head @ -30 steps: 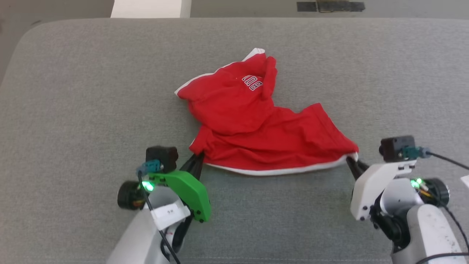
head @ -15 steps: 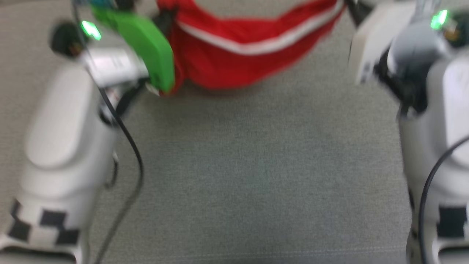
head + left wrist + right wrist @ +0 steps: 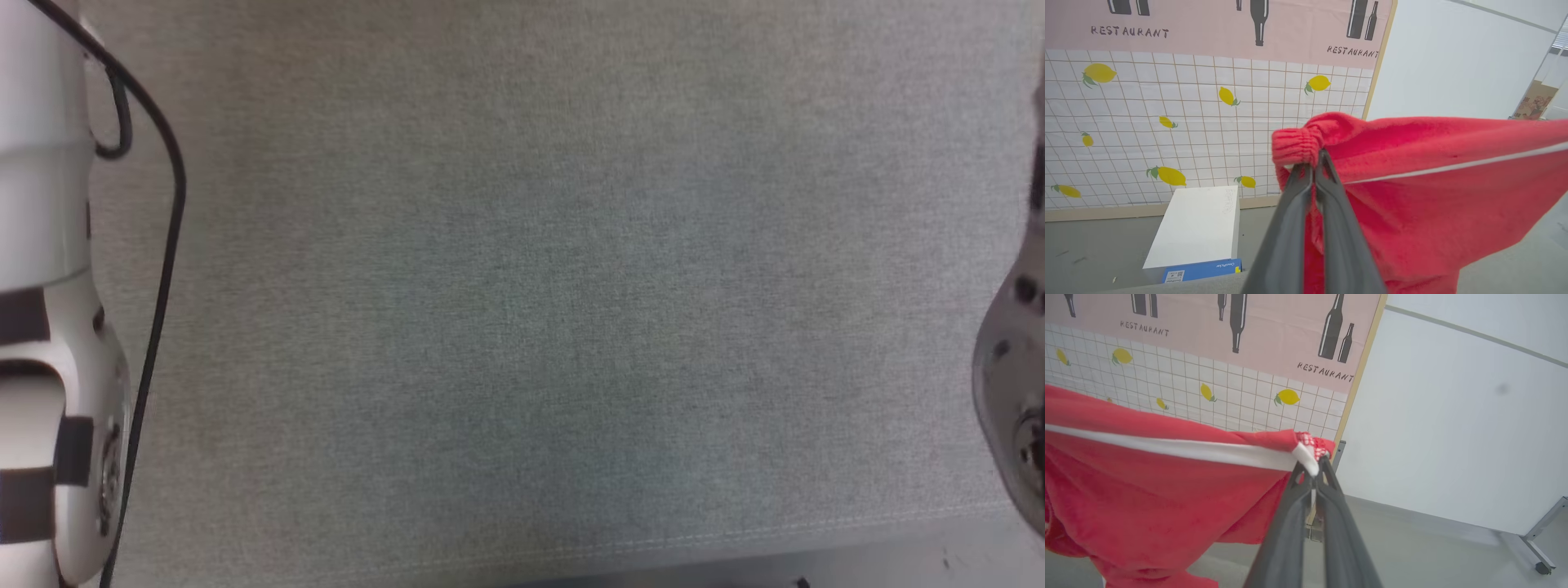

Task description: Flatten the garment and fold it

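So the grey tabletop [image 3: 522, 327] is wide open under me. From the head view it's bare cloth, with my left forearm [image 3: 41, 245] and right arm [image 3: 1012, 367] at the edges. Out in front there's the lemon-and-RESTAURANT backdrop [image 3: 1208, 102], plus a white box [image 3: 1196, 228] on the floor by it.

The garment [image 3: 1433, 196] is up in the air, strung between my two hands with the bulk of the red cloth sagging below the white stripe. My left fingers [image 3: 1290, 228] are clamped tight on the gathered elastic corner. My right fingers [image 3: 1288, 539] are pinched shut on the opposite corner, right where the white trim ends [image 3: 1306, 457].

What worries me:
- Both holds are tiny. It's just the very tips on a small nip of fabric. If I pull my hands further apart to tighten it, or swing it down fast, I'd guess a corner pops out and the whole thing drops in a heap.
- The middle hangs loose, and some layers look doubled up underneath. Lay it down like that and the creases probably get trapped.
- My head camera is on the tabletop, not the cloth, so I could easily misjudge where the low edge lands.
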Motion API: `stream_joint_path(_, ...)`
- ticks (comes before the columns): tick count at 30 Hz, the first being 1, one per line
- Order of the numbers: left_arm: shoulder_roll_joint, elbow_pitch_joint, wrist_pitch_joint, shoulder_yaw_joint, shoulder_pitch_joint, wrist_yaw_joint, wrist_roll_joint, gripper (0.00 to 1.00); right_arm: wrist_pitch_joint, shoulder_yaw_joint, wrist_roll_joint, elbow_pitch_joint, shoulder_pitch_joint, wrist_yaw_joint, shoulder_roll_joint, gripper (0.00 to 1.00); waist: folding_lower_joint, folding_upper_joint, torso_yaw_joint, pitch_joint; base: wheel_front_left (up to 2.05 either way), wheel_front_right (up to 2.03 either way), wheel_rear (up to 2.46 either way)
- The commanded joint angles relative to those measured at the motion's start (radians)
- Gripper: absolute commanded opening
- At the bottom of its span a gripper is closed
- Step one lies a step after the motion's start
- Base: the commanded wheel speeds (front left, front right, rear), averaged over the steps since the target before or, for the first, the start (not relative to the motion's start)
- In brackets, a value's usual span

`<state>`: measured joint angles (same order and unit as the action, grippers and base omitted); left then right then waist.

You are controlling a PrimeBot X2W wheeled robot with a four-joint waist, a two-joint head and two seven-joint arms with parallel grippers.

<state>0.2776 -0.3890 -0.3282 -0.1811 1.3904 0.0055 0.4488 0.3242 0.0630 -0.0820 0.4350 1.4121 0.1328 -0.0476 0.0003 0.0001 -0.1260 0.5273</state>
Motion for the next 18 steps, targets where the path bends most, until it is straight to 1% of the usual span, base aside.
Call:
stream_joint_path(1, -0.003, -0.016, 0.046, 0.011, 0.026, 0.008, -0.014, 0.00, -0.049, 0.019, -0.010, 0.015, 0.026, -0.002, -0.003, 0.00, -0.0003, -0.0001, -0.019, 0.042, 0.00, 0.00, 0.00)
stream_joint_path(4, -0.018, -0.045, 0.116, 0.019, 0.030, -0.008, -0.002, 0.00, -0.118, 0.031, -0.024, 0.043, 0.036, -0.002, -0.003, 0.00, -0.0003, -0.0001, -0.014, 0.039, 0.00, 0.00, 0.00)
stream_joint_path(7, -0.021, -0.082, 0.143, 0.010, -0.017, -0.038, 0.011, 0.00, -0.145, 0.020, 0.007, 0.077, -0.006, -0.002, -0.003, 0.00, -0.0003, -0.0001, -0.005, 0.024, 0.00, 0.00, 0.00)
stream_joint_path(10, -0.019, -0.100, 0.155, 0.001, -0.104, -0.065, 0.031, 0.00, -0.146, -0.011, 0.053, 0.098, -0.089, -0.002, -0.003, 0.00, -0.0003, -0.0001, 0.002, -0.001, 0.00, 0.00, 0.00)
stream_joint_path(14, -0.023, -0.084, 0.160, -0.014, -0.284, -0.091, 0.069, 0.00, -0.106, -0.068, 0.134, 0.085, -0.265, -0.002, -0.003, 0.00, -0.0003, -0.0001, 0.017, -0.053, 0.00, 0.00, 0.00)
stream_joint_path(18, -0.025, -0.020, 0.147, -0.038, -0.529, -0.106, 0.111, 0.00, -0.032, -0.116, 0.218, 0.002, -0.513, -0.002, -0.027, 0.00, -0.0003, -0.0001, 0.038, -0.136, 0.00, 0.00, 0.00)
